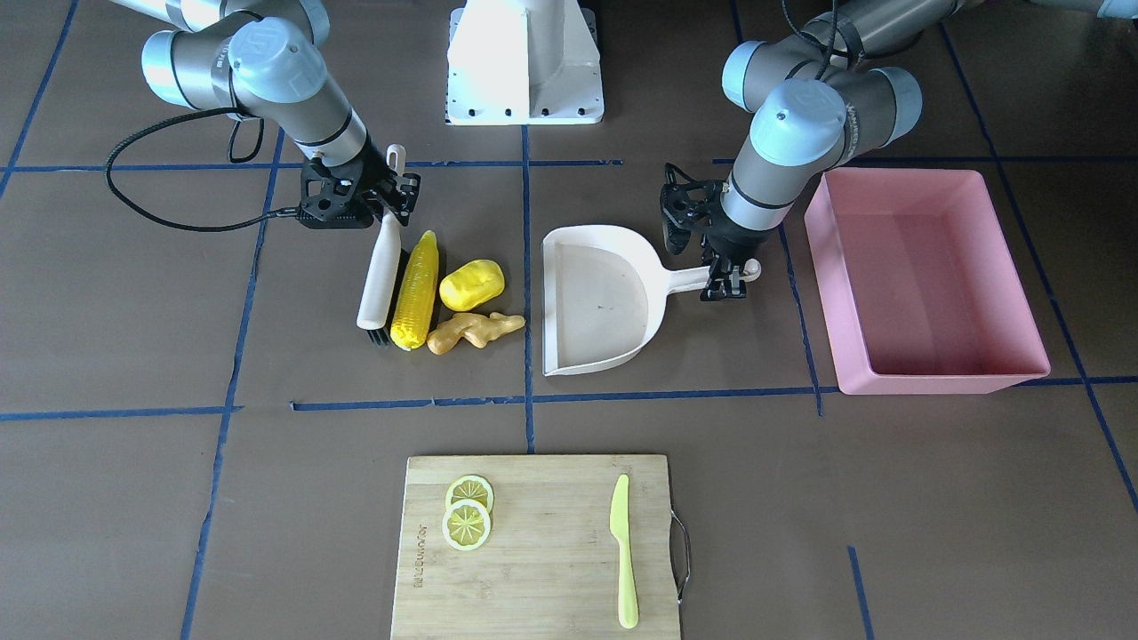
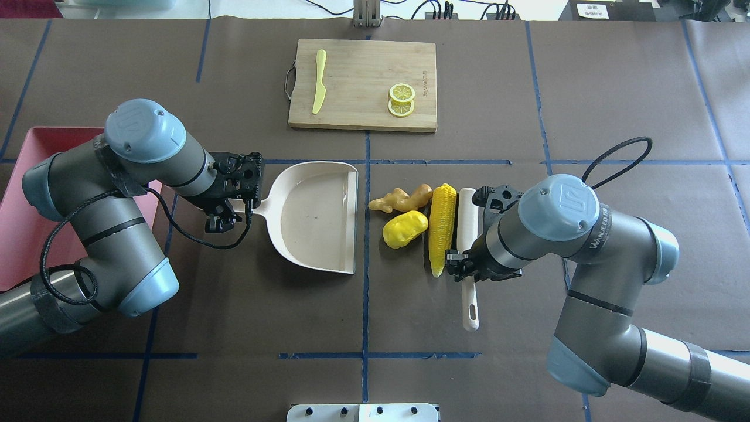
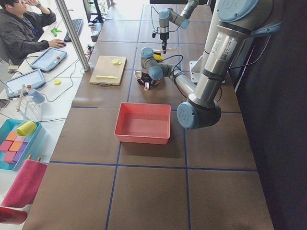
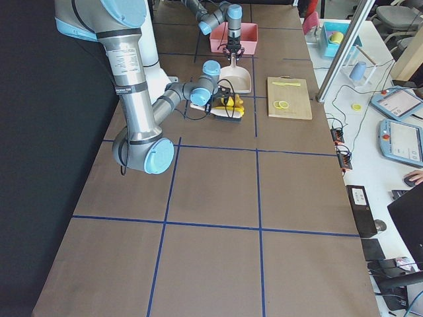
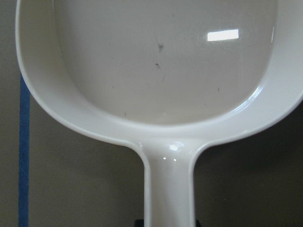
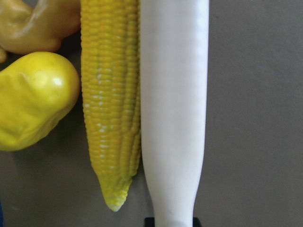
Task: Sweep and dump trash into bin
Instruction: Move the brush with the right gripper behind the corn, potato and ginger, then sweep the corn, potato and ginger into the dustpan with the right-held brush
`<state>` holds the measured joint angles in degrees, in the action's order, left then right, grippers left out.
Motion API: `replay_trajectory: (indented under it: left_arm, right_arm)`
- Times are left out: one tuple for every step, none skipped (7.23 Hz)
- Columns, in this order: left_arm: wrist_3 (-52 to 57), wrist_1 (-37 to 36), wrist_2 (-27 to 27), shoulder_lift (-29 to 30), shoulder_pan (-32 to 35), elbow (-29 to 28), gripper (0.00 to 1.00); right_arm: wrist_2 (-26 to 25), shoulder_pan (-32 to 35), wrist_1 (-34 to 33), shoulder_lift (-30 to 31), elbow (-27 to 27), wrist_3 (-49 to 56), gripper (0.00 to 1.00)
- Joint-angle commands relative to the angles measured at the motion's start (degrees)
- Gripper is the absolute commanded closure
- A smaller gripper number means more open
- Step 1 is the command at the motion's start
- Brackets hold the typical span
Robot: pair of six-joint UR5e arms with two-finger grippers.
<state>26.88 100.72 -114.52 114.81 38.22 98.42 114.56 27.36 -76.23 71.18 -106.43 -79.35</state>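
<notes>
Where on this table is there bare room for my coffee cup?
Bare table lies on both sides of the cutting board, and in the strip between it and the dustpan. It's crowded where the brush, corn cob, yellow lump and ginger root bunch beside the dustpan's mouth.

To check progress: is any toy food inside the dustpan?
No, the dustpan is empty; corn cob, yellow lump and ginger root lie beside it.

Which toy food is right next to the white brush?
The corn. It lies along the brush; the yellow lump and ginger sit beyond it.
</notes>
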Motion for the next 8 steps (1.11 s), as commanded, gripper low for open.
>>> replay_trajectory:
  left_arm:
    - [0.01, 0.00, 0.00, -0.11, 0.02, 0.02, 1.00]
    - [0.01, 0.00, 0.00, -0.12, 0.02, 0.10, 1.00]
    - [-0.08, 0.00, 0.00, -0.12, 0.02, 0.10, 1.00]
    - [-0.08, 0.00, 0.00, -0.20, 0.02, 0.19, 1.00]
    - [0.01, 0.09, 0.00, -0.20, 0.10, 0.28, 1.00]
    - [-0.08, 0.09, 0.00, -0.38, 0.10, 0.54, 1.00]
    - [-0.08, 0.00, 0.00, -0.38, 0.10, 0.54, 1.00]
    - [-0.08, 0.00, -0.09, -0.38, 0.10, 0.63, 1.00]
  right_arm:
    - [-0.83, -1.52, -0.06, -2.61, 1.31, -3.16, 1.00]
    - [-0.92, -2.22, -0.14, -3.67, 1.40, -4.92, 1.00]
    - [-0.92, -2.57, -0.41, -4.29, 1.40, -6.07, 1.00]
    - [-1.01, -2.84, -1.89, -5.77, 1.92, -6.43, 1.00]
    - [-1.10, -2.75, -2.95, -8.66, 4.36, -6.52, 1.00]
    - [-2.23, -2.84, -2.96, -10.86, 6.65, -6.52, 1.00]
    - [-2.24, -2.84, -3.04, -12.54, 7.80, -6.52, 1.00]
    - [-2.24, -2.84, -3.05, -12.82, 7.99, -6.52, 1.00]
